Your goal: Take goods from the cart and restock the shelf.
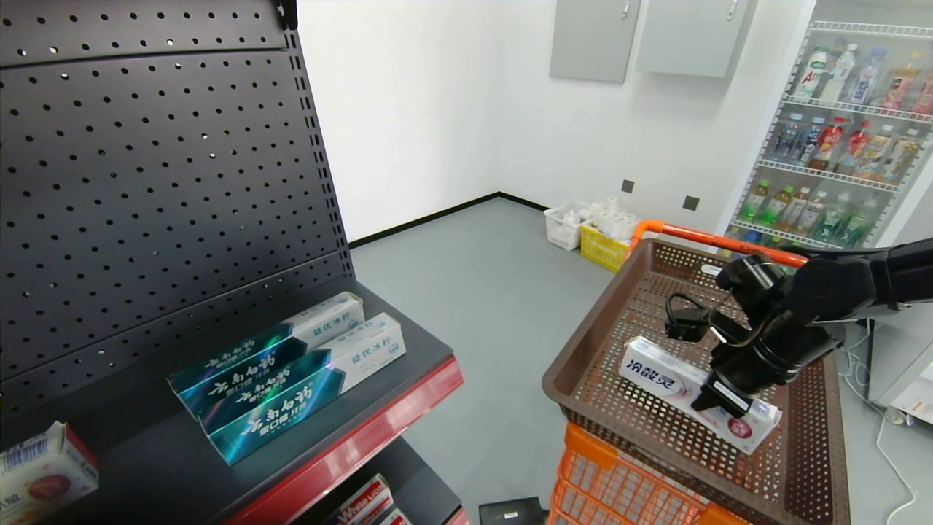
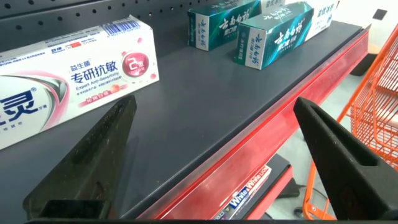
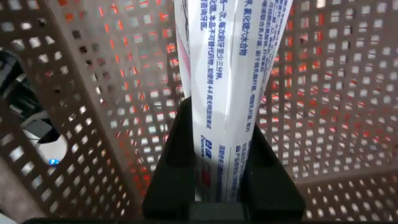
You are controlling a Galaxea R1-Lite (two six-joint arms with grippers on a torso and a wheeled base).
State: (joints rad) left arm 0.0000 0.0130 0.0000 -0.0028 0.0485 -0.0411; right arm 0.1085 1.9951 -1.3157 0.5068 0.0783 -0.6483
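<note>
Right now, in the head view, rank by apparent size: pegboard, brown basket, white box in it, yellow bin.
1. Pegboard
2. Brown basket
3. White box
4. Yellow bin, small partly because it stands farthest off.

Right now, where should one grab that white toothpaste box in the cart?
Across its narrow width, from above: the white toothpaste box lies flat in the brown basket, long sides free. The right claw sits there, past mid-length.
</note>
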